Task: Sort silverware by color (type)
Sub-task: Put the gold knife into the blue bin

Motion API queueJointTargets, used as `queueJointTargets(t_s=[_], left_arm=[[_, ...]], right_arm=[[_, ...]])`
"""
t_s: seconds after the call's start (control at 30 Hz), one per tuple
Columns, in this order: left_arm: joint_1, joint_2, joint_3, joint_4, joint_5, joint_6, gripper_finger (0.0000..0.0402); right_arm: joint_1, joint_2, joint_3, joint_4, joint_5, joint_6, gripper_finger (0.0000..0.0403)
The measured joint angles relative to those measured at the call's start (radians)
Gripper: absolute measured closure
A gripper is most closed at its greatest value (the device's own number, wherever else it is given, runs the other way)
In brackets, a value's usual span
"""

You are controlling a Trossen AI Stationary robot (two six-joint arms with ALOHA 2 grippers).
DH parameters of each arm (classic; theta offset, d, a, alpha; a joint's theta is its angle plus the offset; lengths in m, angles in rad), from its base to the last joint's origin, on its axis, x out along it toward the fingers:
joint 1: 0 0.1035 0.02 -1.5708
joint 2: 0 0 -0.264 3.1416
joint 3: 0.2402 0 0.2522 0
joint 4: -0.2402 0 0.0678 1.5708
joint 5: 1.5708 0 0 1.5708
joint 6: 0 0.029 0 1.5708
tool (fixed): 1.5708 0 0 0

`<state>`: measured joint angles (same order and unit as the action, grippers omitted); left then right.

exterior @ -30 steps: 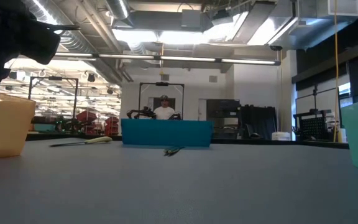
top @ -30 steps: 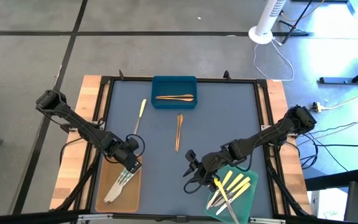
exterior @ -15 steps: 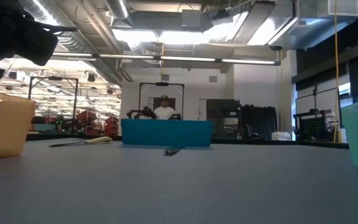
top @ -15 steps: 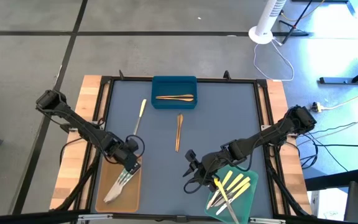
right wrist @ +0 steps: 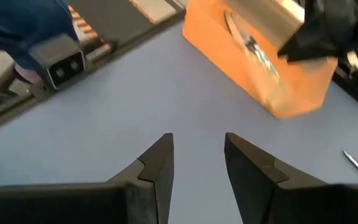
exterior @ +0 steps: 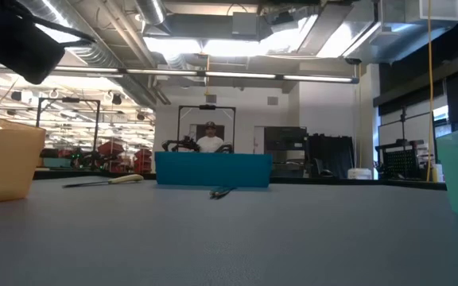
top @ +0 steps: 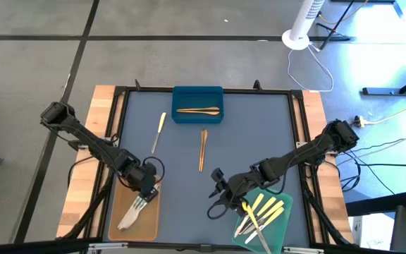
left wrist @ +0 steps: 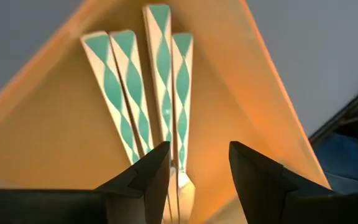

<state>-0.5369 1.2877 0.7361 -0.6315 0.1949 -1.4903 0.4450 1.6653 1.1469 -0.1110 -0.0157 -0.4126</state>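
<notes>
Left gripper (top: 146,194) sits lower left of the high view over the tan tray (top: 122,227), fingers apart, nothing between them; wrist view shows its dark fingers (left wrist: 148,177) just above the silvery utensils (left wrist: 148,93), flat handles with a teal-and-white wave pattern, fanned side by side, so this looks like a drop-off just done

Right gripper (top: 219,200) lower centre, hovering over bare grey mat beside the green tray (top: 279,233), jaws parted and empty, waiting

Green tray holds the pale yellow utensils (top: 265,209), thin sticks piled loosely, with one silvery piece (top: 258,227) across them, probably missorted

Blue tray (top: 178,116) top centre holds a wood-brown utensil (top: 198,110), slim and matte

Unsorted on the mat: one pale yellow-handled piece (top: 158,132) left of centre, one wood-brown piece (top: 203,149) just below the blue tray, lying flat, thin, likely hard to pinch

Trays are smooth plastic boxes with low walls; grey mat (top: 259,134) looks matte
</notes>
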Motion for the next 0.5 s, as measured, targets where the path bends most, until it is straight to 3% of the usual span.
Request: queueJointTargets(t_s=[0.3,0.5], left_arm=[[0.000,0.000,0.096,-0.005,-0.002,0.004,0.0243],[0.008,0.000,0.169,-0.007,-0.072,0.008,0.0243]], right_arm=[[0.000,-0.068,0.000,-0.178,0.042,0.044,0.0270],[0.000,-0.142,0.000,-0.244,0.089,0.048,0.0270]])
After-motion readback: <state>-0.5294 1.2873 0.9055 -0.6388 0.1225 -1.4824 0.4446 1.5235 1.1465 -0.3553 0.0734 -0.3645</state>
